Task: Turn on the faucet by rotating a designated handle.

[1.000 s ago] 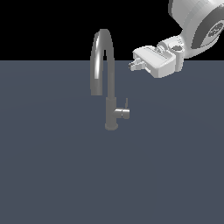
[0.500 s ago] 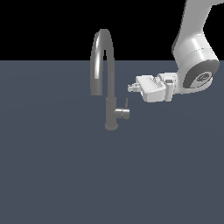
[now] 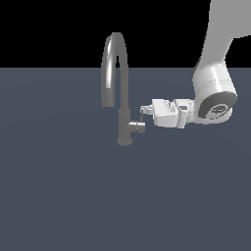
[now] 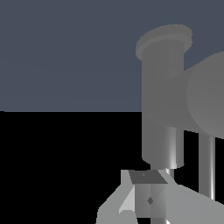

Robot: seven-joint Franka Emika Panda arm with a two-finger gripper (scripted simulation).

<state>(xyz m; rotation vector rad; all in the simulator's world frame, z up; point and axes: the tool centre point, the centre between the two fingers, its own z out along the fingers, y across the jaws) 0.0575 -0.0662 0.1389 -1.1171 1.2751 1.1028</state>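
The hand (image 3: 143, 112) lies level, fingertips drawn nearly together and gripping nothing that I can make out, poised to nudge the handle (image 3: 139, 127) just below them. Beyond stands the faucet (image 3: 120, 88), upright on the grey desk (image 3: 59, 196).

In the frame's centre, the tall grey brushed-metal gooseneck faucet (image 3: 119, 88) blocks passage toward the exterior view's left; its short grey lever handle (image 3: 138, 126) sits just below the white gripper (image 3: 143, 112). The lower frame's dark grey floor (image 3: 122, 206) lies open.
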